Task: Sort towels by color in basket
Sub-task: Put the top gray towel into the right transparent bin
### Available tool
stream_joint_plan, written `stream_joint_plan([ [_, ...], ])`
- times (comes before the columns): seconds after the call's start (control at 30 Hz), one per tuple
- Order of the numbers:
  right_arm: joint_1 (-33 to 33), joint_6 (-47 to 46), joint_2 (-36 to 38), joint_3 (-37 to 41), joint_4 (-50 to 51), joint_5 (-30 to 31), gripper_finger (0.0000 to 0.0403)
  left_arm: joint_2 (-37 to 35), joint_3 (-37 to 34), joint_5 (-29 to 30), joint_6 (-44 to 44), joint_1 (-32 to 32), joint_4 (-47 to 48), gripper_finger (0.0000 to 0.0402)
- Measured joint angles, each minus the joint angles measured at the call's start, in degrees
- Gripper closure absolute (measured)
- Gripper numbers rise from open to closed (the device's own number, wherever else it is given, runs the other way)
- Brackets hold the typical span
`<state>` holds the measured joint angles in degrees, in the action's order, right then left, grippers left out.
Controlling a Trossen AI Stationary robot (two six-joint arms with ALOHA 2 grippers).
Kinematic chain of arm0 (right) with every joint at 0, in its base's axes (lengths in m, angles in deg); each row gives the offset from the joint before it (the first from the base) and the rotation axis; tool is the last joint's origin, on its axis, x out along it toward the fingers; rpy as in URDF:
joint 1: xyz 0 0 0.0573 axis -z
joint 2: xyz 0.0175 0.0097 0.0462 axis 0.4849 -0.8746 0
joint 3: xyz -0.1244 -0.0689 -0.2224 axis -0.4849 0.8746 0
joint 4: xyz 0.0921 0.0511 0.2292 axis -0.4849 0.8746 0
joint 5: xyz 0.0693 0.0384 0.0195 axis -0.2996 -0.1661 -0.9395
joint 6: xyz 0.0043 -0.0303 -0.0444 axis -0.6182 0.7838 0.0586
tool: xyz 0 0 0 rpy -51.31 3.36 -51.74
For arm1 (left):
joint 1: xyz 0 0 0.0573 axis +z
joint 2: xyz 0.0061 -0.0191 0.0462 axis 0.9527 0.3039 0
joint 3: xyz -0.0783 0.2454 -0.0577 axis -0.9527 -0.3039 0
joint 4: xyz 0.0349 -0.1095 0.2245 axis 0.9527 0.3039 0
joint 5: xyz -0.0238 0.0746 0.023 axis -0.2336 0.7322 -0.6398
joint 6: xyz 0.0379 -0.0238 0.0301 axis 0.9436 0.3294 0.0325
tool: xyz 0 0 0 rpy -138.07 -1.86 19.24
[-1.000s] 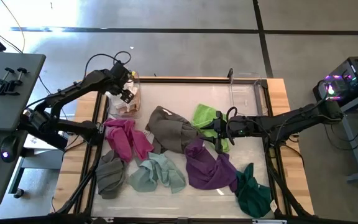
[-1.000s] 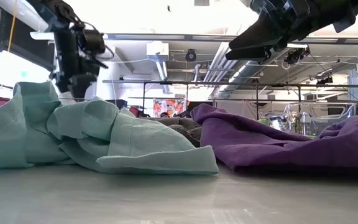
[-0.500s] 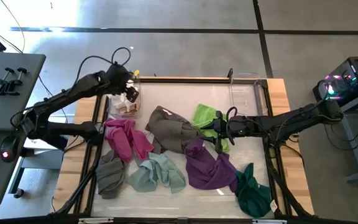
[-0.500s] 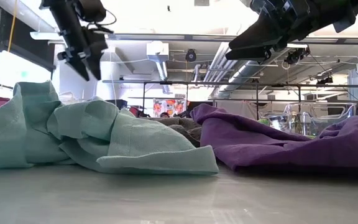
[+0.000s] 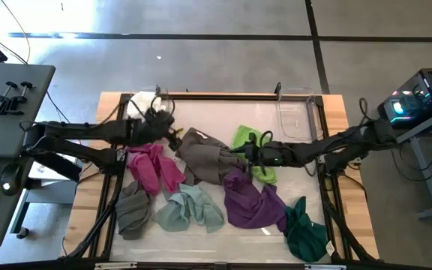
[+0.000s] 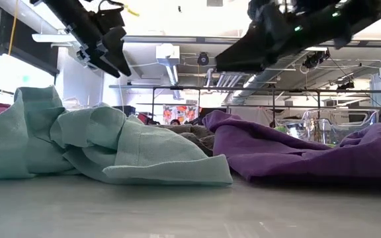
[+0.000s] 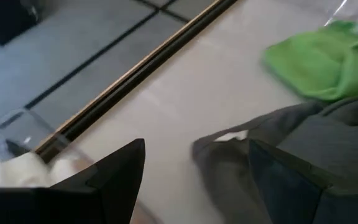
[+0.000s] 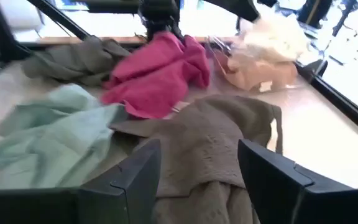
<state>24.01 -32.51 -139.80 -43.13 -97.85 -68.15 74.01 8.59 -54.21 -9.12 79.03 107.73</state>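
Towels [image 5: 201, 184] loose on table; cream towel [image 8: 272, 31] and pale pink towel [image 8: 253, 71] in clear bin [image 5: 158, 96].

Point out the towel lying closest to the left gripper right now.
The grey-brown towel, mid-table: the open left gripper hovers just off its edge, and it fills the lower right of the left wrist view. The magenta towel is next nearest; the lime green towel lies farther away.

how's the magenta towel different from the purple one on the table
Colour: the magenta towel is bright pink-red, the purple towel a deep violet. Place: the magenta towel lies on the table's left side below the left gripper; the purple towel lies right of centre, just below the right gripper. Spread: in the high view the purple towel covers more table. Both are crumpled and neither is held.
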Motion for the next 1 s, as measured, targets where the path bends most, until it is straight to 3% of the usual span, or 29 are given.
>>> stream_joint_plan([
  [0.23, 3.05, 2.33, -10.28, -9.08, 6.1, -2.75, 0.012, 0.0, -6.47, 7.93, -10.1, -11.15, -4.75, 0.0129],
  [0.4, 4.43, 4.88, -18.83, -16.52, 10.01, -4.39, 0.0107, 0.15, -10.18, 13.39, -19.56, -17.33, -5.06, 0.0129],
  [0.57, 5.01, 5.09, -27.38, -24.95, 14.94, -4.54, 0.0116, 0.64, -13.29, 18.07, -27.14, -22.33, -7.5, 0.0129],
  [0.77, 5.89, 4.96, -35.89, -34.38, 22.91, -4.54, 0.014, 1.36, -15.35, 22.54, -28.35, -26.46, -13.6, 0.0129],
  [1.0, 7.65, 4.22, -41.17, -38.48, 26.25, -8.1, 0.0207, 1.4, -15.36, 24.23, -27.96, -27.91, -13.67, 0.0129],
])
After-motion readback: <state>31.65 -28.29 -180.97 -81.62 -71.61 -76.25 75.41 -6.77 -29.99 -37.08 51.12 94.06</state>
